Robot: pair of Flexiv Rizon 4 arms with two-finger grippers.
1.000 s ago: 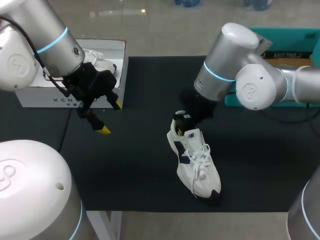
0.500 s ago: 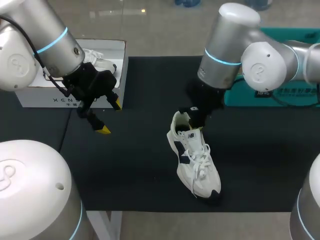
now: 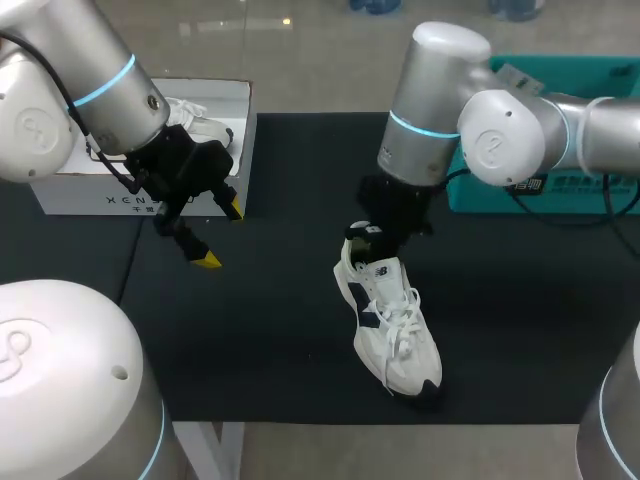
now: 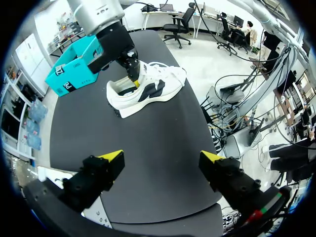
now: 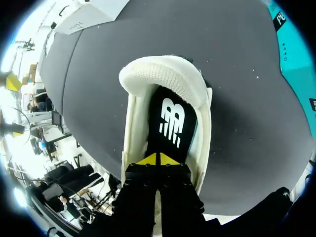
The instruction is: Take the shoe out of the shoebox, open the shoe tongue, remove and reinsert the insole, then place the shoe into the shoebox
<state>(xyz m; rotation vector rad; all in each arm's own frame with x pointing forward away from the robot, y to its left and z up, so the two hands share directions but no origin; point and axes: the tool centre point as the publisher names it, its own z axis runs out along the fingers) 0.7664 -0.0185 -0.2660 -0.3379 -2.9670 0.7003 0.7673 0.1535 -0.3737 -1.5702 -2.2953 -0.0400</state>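
- From my console I see the shoe lying on its sole on the matte black mat, well apart from the shoebox. It is a white low-top with dark side panels, white laces and a dark toe edge.
- In the right wrist view the heel collar is a thick padded cream arc with a fine knit texture. Under it the insole is smooth and black with a white logo.
- The shoebox is plain white cardboard, rectangular and open-topped, at the mat's far left corner. A second white shoe lies inside it.
- A teal cardboard box sits at the mat's far right side, partly hidden by my right arm.
- My right gripper points down into the shoe's heel opening. Its fingers are clenched, the yellow tips pressed together with only a hairline between them, right against the insole. I cannot tell whether any of the insole is pinched between them.
- My left gripper hangs above the mat just beside the shoebox's near corner. Its fingers are spread wide, holding and touching nothing.
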